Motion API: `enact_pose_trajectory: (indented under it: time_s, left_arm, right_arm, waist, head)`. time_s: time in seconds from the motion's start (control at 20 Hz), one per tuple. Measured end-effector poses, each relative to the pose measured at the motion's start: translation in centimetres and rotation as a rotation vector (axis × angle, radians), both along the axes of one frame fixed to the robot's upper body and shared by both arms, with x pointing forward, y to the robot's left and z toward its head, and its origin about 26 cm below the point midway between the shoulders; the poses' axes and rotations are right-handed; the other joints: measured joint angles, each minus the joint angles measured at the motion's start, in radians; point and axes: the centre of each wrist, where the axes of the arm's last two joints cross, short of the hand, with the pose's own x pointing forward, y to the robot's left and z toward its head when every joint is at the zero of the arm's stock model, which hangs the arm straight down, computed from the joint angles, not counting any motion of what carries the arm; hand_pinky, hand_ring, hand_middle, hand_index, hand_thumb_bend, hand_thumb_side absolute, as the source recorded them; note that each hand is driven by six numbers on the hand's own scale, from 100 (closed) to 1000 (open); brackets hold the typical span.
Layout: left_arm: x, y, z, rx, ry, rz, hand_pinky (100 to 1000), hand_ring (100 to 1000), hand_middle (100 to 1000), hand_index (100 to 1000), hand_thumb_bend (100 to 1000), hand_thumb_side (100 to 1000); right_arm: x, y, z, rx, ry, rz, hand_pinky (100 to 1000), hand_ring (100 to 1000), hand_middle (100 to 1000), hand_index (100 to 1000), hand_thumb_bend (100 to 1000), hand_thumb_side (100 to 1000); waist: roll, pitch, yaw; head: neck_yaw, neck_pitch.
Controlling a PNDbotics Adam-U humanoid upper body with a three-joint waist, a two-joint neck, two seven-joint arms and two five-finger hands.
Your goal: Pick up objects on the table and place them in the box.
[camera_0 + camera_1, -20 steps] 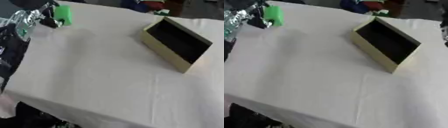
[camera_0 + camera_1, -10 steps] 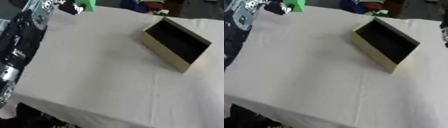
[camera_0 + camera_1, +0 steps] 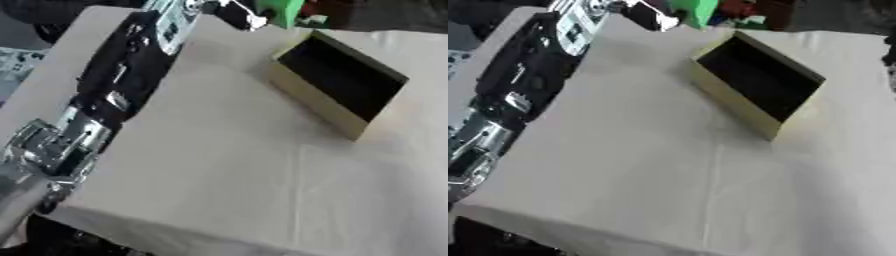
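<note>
Green and blocky, the object sits at the top edge of both views, pinched by the curled fingers of the left hand, which closes on its left side. It hangs above the far part of the desk, just beyond and to the left of the far corner of the box, not over the opening as far as can be told. No writing or label can be read on the green object, the box or the cloth; the silver panel on the forearm carries dark marks too blurred to make out.

Pale tan walls frame the box, whose inside is dark; it lies askew on the desk, its long side running from upper left to lower right, and it looks open at the top. The left arm stretches from the lower left corner up along the left side of the desk, black with silver joints, leaving much of that edge in view. White cloth covers the desk, with a faint crease running down from the box toward the near edge. Between the arm and the box the cloth lies bare, and so does the broad stretch in front of the box down to the near edge. A bit of the right hand shows at the right edge of the right eye's view.
</note>
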Motion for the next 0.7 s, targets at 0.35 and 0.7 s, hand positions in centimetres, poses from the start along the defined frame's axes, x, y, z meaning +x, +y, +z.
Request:
enact_pose_trajectory:
  time_s: [0.35,0.7]
  left_arm:
    - [-0.4,-3.8,-1.6,0.043,0.011,-0.129,654,519,486,693,137,325]
    - [-0.5,-4.6,-3.0,0.085,0.029,-0.144,675,595,579,742,178,357]
  right_arm:
    - [0.0,0.1,0.0,-0.003,0.003,0.01,625,850,600,788,100,416]
    - [0.0,0.4,-0.2,0.0,0.006,0.018,625,851,600,787,100,416]
  waist:
    - [0.001,0.004,-0.001]
    - [0.001,0.007,-0.008]
  head:
    - [-0.004,0.0]
    - [-0.006,0.0]
